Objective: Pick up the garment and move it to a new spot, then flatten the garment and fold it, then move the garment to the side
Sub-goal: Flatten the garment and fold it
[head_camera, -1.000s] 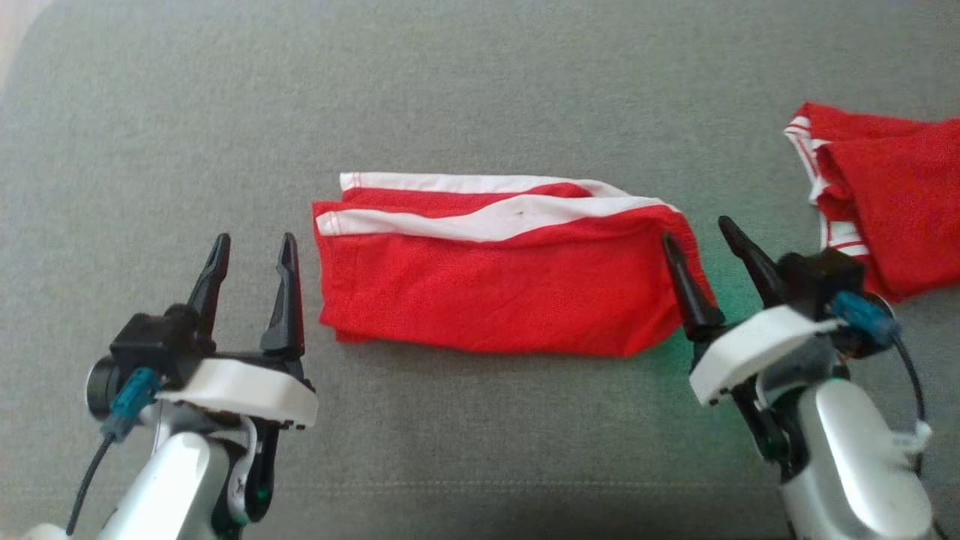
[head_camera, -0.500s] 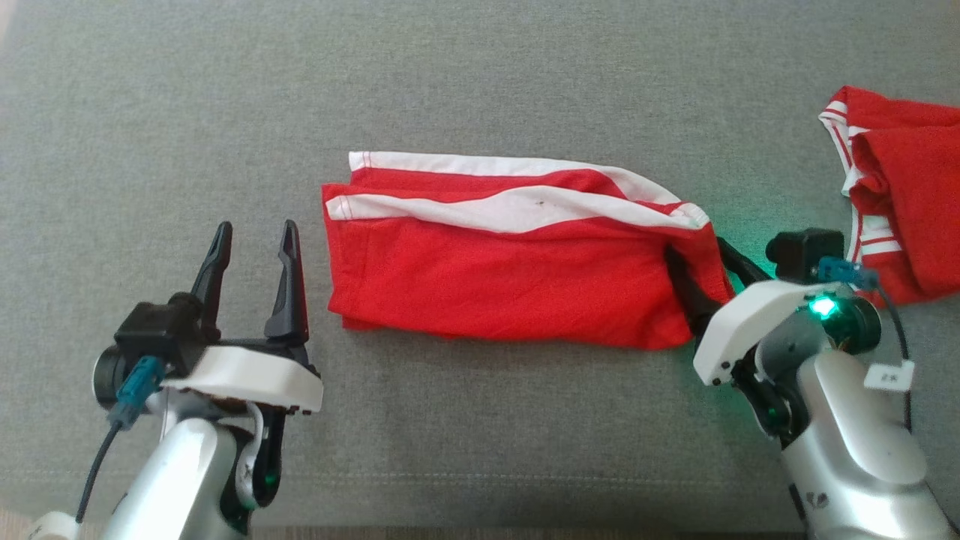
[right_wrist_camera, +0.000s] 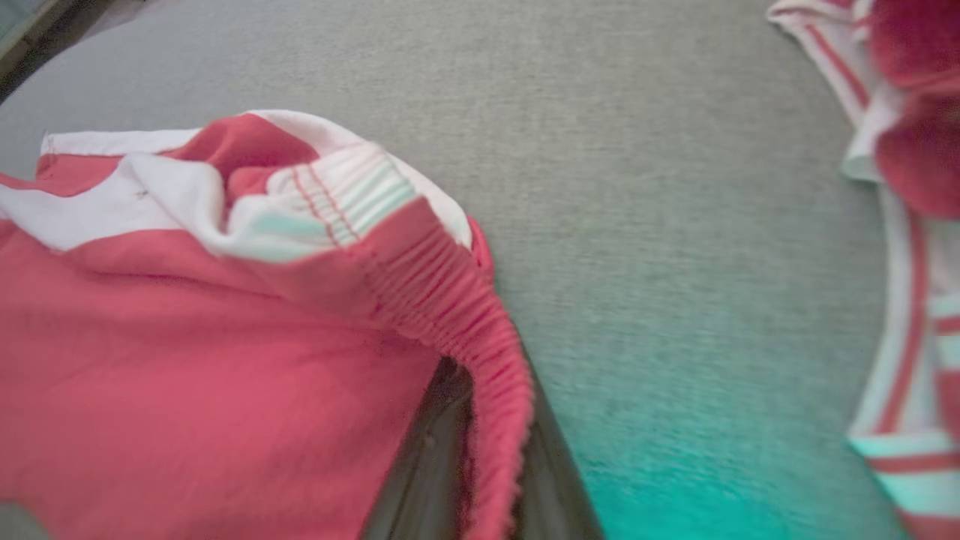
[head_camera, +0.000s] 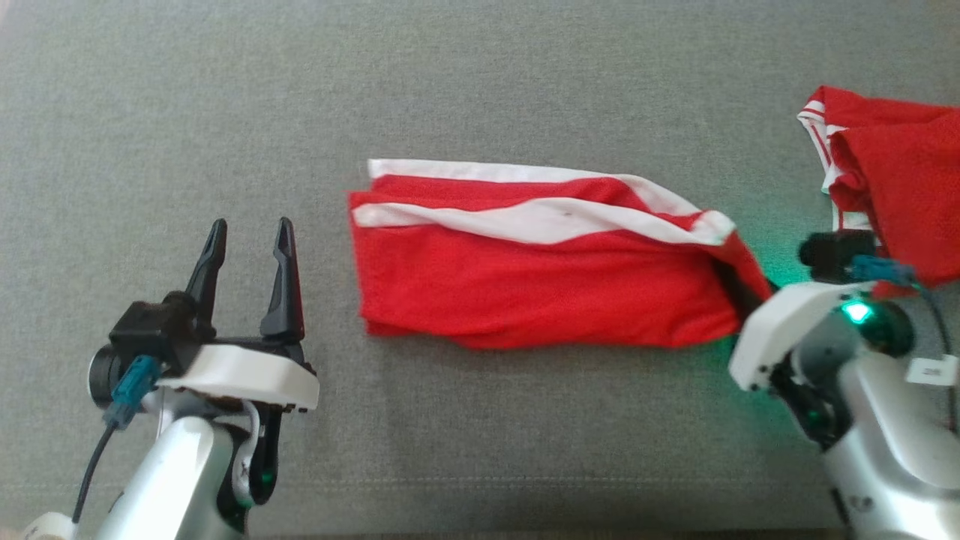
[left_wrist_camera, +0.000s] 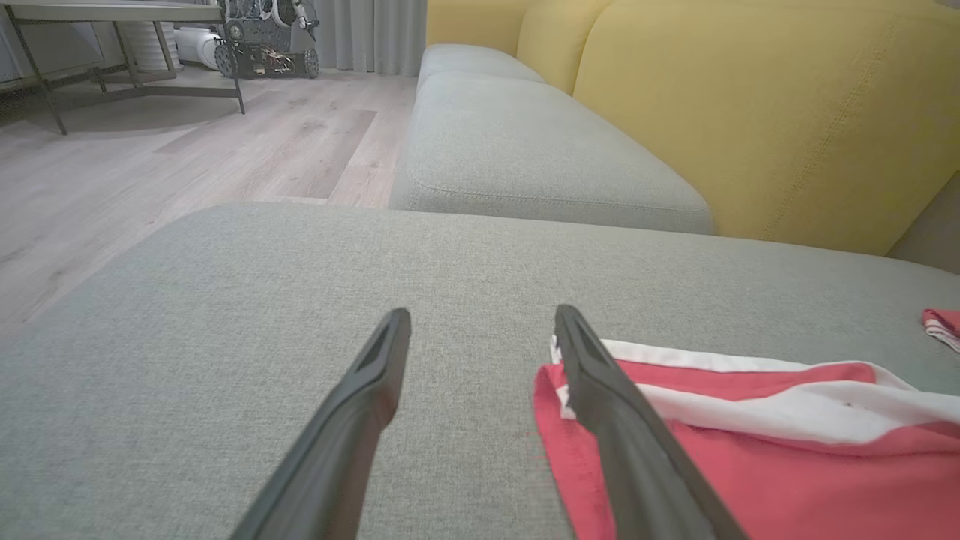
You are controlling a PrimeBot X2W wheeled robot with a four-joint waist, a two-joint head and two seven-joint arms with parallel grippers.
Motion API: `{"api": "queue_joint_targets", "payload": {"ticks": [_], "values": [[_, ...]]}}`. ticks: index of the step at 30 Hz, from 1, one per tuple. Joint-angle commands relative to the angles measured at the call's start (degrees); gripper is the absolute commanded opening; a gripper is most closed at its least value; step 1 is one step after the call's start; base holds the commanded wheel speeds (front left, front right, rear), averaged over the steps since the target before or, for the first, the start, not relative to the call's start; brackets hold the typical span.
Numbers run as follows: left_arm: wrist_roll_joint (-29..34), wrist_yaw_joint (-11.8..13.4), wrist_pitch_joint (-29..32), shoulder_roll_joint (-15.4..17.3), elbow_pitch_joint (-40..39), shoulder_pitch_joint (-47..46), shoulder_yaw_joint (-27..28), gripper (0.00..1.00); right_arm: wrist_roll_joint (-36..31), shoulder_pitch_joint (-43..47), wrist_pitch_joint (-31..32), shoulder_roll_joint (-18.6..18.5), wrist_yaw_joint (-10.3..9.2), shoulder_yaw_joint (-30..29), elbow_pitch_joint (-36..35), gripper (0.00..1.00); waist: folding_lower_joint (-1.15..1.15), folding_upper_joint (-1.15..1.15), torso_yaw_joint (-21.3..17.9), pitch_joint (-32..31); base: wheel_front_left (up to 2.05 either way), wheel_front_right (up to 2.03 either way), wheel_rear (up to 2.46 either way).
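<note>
**While Folded Flat, Gripped at One End**

While lying folded on the grey cushion (head_camera: 480,90), gripped at the right end: see the red-and-white garment (head_camera: 540,285), elastic waistband pinched between the pressed-together fingers of the right gripper (head_camera: 739,285). See the left gripper (head_camera: 250,229) spread wide, just left of the garment and apart from it. Note a second red garment (head_camera: 892,195) crumpled at far right.

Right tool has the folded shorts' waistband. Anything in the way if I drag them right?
Yes. A second red garment lies on the cushion just beyond the right tool, in the path of the red shorts.
</note>
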Motion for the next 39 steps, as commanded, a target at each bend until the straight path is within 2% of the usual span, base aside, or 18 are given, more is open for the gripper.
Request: {"api": "queue_joint_targets", "payload": {"ticks": [1, 7, 13, 17, 20, 23, 27, 33, 35, 39], "values": [[0.04, 0.02, -0.52, 1.10, -1.63, -1.59, 2.64, 1.00, 0.62, 1.17, 0.72, -1.82, -0.05, 0.15, -2.04, 0.00, 0.00, 0.00, -0.21, -0.19, 0.00, 0.00, 0.00], [-0.03, 0.21, -0.55, 1.19, -1.75, -1.19, 2.76, 1.00, 4.27, 1.56, 3.80, -2.42, -0.05, 1.31, -6.61, 0.00, 0.00, 0.00, -0.77, -0.55, 0.00, 0.00, 0.00], [0.11, 0.37, -0.46, 1.21, -1.75, -1.05, 2.29, 1.00, 17.84, 2.50, 13.82, -1.66, -0.05, 1.08, -17.33, 0.00, 0.00, 0.00, -0.84, -1.32, 0.00, 0.00, 0.00], [0.13, 0.39, -0.43, 1.02, -1.61, -1.22, 1.87, 1.00, 26.29, 2.98, 19.47, 0.59, -0.05, -1.18, -24.01, 0.00, 0.00, 0.00, 0.04, -1.67, 0.00, 0.00, 0.00], [0.06, 0.28, -0.44, 0.85, -1.40, -1.42, 1.63, 1.00, 31.05, 2.63, 22.36, 4.35, -0.05, -2.18, -25.59, 0.00, 0.00, 0.00, 1.12, -1.70, 0.00, 0.00, 0.00], [0.11, 0.24, -0.43, 0.60, -1.26, -1.74, 1.31, 1.00, 34.52, 1.17, 24.00, 7.70, -0.05, -1.51, -24.80, 0.00, 0.00, 0.00, 2.50, -1.60, 0.00, 0.00, 0.00], [0.10, -0.16, -0.44, 0.10, -0.96, -2.46, 0.65, 1.00, 36.51, -1.53, 23.30, 9.54, -0.05, 2.22, -20.60, 0.00, 0.00, 0.00, 4.90, -1.11, 0.00, 0.00, 0.00], [0.07, -0.69, -0.52, -0.59, -0.31, -3.40, 0.17, 1.00, 37.26, -6.56, 16.20, 9.96, -0.05, 7.56, -11.42, 0.00, 0.00, 0.00, 7.93, -0.16, 0.00, 0.00, 0.00], [0.05, -0.83, -0.56, -0.78, 0.00, -3.50, 0.15, 1.00, 39.23, -8.17, 13.61, 9.98, -0.05, 9.76, -8.88, 0.00, 0.00, 0.00, 8.36, 0.00, 0.00, 0.00, 0.00], [0.18, -0.93, -0.63, -1.18, 0.34, -3.61, 0.11, 1.00, 39.17, -11.62, 9.09, 9.99, -0.05, 15.28, -4.82, 0.00, 0.00, 0.00, 8.69, 0.32, 0.00, 0.00, 0.00]]}}
